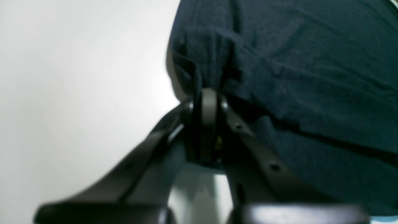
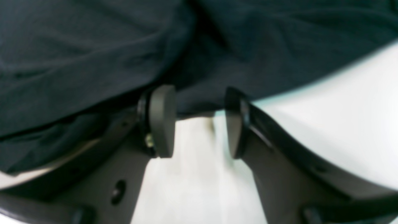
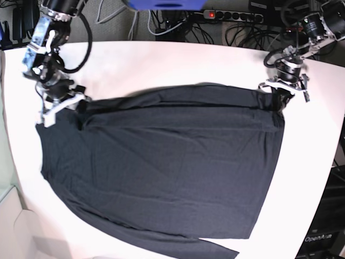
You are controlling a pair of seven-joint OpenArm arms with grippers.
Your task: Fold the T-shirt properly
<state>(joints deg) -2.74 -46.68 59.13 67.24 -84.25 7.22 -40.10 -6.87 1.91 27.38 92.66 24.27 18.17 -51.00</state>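
I see the T-shirt [image 3: 161,162] spread dark and mostly flat across the white surface [image 3: 161,59], with its far edge folded over into a band that runs between my two arms and one long strip of cloth trailing off toward the near edge. My left end effector [image 1: 209,93] is clenched on a bunched corner of the T-shirt [image 1: 295,62], the cloth gathered into tight wrinkles right at the pinch; in the base view that is the shirt's far corner on the picture's right. My right end effector [image 2: 199,121] stands released, its two pads [image 2: 161,121] apart with bare surface showing between them, and the T-shirt's [image 2: 93,46] edge lies just at and over the tips. I cannot tell whether the pads touch it.
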